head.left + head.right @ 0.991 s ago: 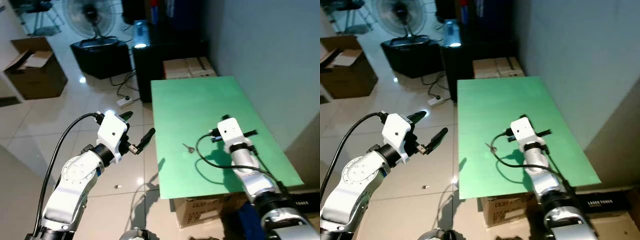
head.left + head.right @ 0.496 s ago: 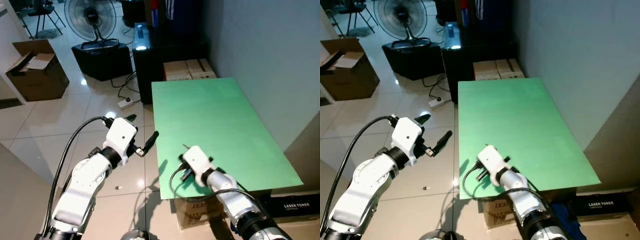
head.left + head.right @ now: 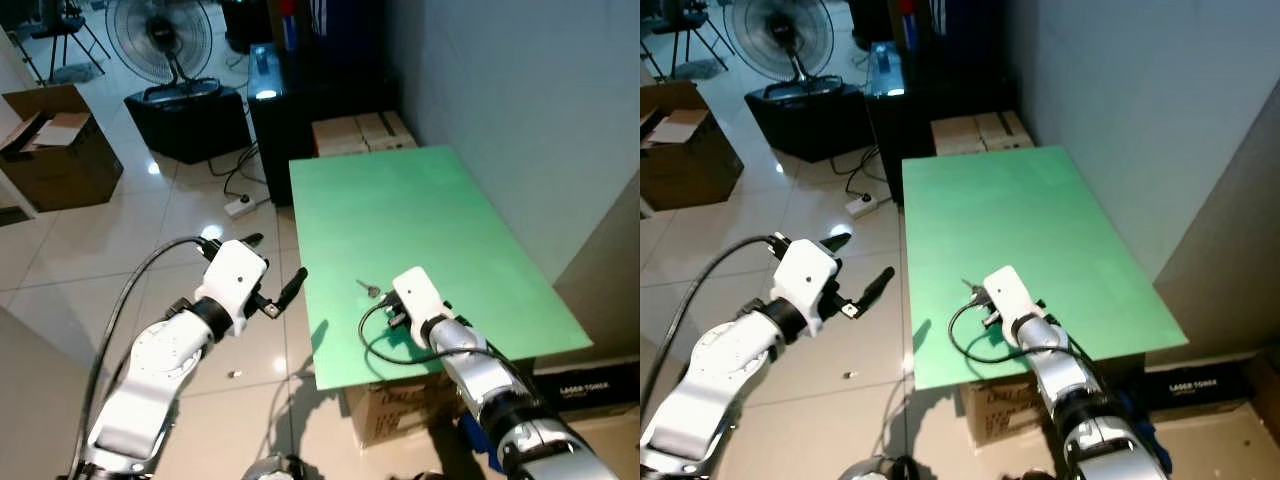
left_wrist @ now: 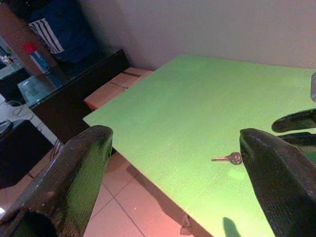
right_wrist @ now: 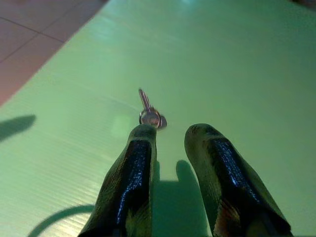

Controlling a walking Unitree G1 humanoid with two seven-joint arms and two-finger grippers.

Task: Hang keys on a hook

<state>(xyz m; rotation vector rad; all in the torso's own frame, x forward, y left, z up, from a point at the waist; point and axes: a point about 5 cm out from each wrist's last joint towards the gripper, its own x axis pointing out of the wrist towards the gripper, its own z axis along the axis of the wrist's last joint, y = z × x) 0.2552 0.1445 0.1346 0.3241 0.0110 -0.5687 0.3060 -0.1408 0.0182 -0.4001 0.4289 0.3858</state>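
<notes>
The key lies on the table, just before the right pincer.

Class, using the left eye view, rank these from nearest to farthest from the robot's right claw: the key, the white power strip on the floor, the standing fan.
1. The key: on the green table, just ahead of the right claw.
2. The white power strip: on the floor tiles beyond the table's left edge.
3. The standing fan: far back on the left.
</notes>
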